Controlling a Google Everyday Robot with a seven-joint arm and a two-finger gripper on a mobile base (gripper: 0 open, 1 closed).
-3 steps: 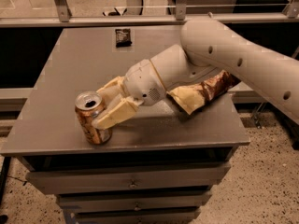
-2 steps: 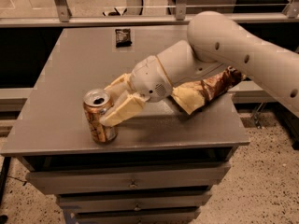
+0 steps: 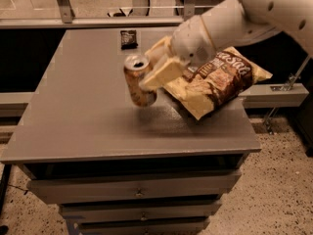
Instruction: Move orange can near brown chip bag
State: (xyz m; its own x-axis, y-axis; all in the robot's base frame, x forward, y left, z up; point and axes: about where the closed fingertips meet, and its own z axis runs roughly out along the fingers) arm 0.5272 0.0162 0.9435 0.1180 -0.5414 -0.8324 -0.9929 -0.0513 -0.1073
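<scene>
The orange can (image 3: pixel 138 82) is tilted in the middle of the grey table top (image 3: pixel 83 111), silver top toward the camera, its base just above or barely on the surface. My gripper (image 3: pixel 155 66) is shut on the orange can, one cream finger across its right side. The brown chip bag (image 3: pixel 215 81), cream-yellow with a dark brown centre, lies at the table's right side. The can is close to the bag's left edge. My white arm reaches in from the upper right and covers part of the bag.
A small black packet (image 3: pixel 129 38) lies at the table's far edge. Drawers (image 3: pixel 139 192) sit below the table front. A metal rail and posts run behind the table, and a low ledge (image 3: pixel 279 94) sits to the right.
My gripper has carried the orange can up and to the right, from the table's front left toward the brown chip bag. The bag now shows more fully.
</scene>
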